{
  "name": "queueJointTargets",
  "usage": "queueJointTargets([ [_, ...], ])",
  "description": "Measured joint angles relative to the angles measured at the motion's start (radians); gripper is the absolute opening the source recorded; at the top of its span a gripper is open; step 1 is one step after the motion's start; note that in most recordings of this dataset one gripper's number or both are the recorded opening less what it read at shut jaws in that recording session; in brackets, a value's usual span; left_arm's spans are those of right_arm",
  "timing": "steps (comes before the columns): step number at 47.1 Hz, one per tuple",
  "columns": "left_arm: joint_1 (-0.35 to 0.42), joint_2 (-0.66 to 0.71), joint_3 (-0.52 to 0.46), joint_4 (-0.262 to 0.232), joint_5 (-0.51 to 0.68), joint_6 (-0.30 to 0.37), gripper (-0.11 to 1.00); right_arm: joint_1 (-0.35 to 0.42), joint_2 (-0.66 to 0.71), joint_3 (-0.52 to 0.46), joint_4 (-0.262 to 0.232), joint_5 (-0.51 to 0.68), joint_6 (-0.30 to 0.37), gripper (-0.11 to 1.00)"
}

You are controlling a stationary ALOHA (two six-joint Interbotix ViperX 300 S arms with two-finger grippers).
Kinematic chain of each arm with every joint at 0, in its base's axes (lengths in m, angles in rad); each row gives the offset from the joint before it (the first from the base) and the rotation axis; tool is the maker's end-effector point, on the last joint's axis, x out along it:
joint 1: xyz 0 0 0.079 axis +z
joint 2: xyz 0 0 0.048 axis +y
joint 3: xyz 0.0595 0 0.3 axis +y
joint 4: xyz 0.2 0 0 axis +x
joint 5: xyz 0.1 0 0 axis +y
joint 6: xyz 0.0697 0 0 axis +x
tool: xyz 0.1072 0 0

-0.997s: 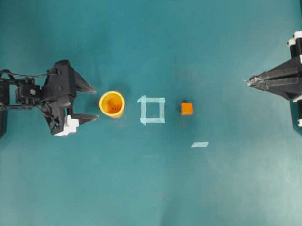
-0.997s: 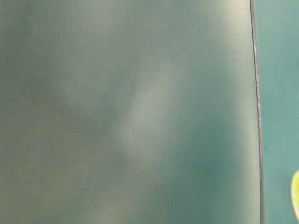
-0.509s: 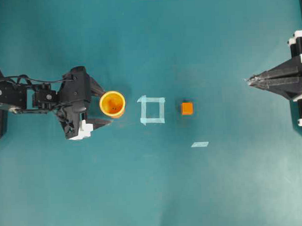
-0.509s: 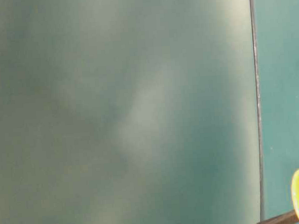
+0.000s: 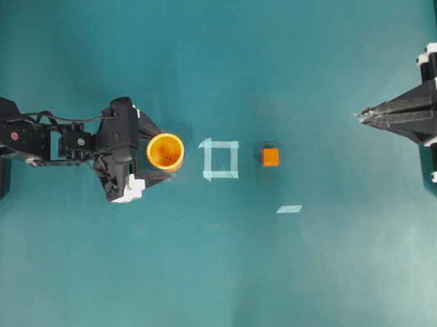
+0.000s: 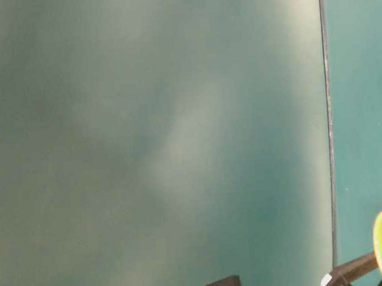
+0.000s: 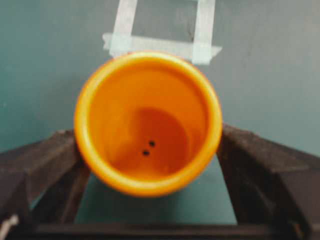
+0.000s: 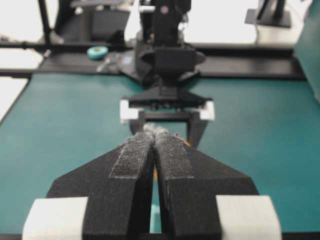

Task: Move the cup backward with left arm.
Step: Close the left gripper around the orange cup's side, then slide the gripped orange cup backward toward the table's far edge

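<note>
A teal table (image 5: pixel 222 278) is seen from overhead. The cup (image 5: pixel 165 152), small, round and yellow-orange, is stood upright left of the table's middle, well away from every edge. It is flanked by the two fingers of the left gripper (image 5: pixel 159 152), whose jaws are spread wide, one finger on each side of the cup; in the left wrist view the cup (image 7: pixel 148 122) is framed between the black fingers (image 7: pixel 45 165), and whether they touch its wall cannot be told. The left arm (image 5: pixel 31 138) is stretched in from the table's left edge. Just right of the cup a square of pale tape (image 5: pixel 220 158) is stuck to the table, and beyond it a small orange cube (image 5: pixel 271 157) is set. A short tape strip (image 5: pixel 289 209) lies nearer the lower edge. At the right edge the right gripper (image 5: pixel 362 117) is held with its jaws pressed together, gripping nothing.
</note>
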Motion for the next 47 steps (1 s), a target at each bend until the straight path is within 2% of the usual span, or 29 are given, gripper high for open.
queueJointTargets([
  [9, 0.002, 0.025, -0.017, 0.0, -0.012, 0.002, 0.84, 0.0, 0.0, -0.003, -0.002, 0.002, 0.0, 0.0],
  [19, 0.0, 0.026, -0.02, 0.0, -0.014, 0.003, 0.7, 0.0, 0.0, -0.003, 0.0, 0.011, 0.0, 0.0],
  [47, 0.0, 0.026, -0.035, 0.0, -0.032, 0.02, 0.69, 0.0, 0.0, -0.003, 0.0, 0.014, 0.0, 0.0],
])
